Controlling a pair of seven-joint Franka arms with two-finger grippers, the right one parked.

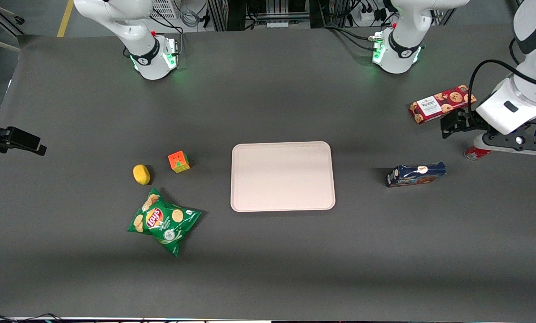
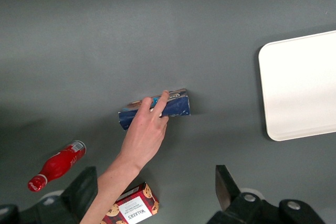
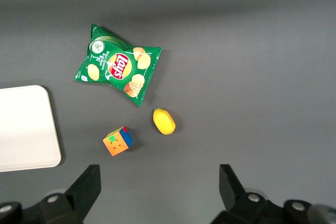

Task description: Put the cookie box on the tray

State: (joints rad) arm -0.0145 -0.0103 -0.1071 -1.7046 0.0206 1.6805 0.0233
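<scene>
— Front view?
— The cookie box (image 1: pixel 416 174) lies on the table (image 1: pixel 268 269), well apart from the tray (image 1: pixel 282 176), toward the working arm's end. The gripper (image 1: pixel 451 126) hangs above the table near the red cookie box (image 1: pixel 442 104).
— Wrist view?
— Fingers (image 2: pixel 227 186) spread wide, gripping nothing. A person's hand (image 2: pixel 144 135) touches the dark blue box (a red bottle (image 2: pixel 56 166) lies nearby).
— Parked wrist?
— Chip bag (image 3: pixel 118 65), lemon (image 3: pixel 164 121), cube (image 3: pixel 117 140).
</scene>
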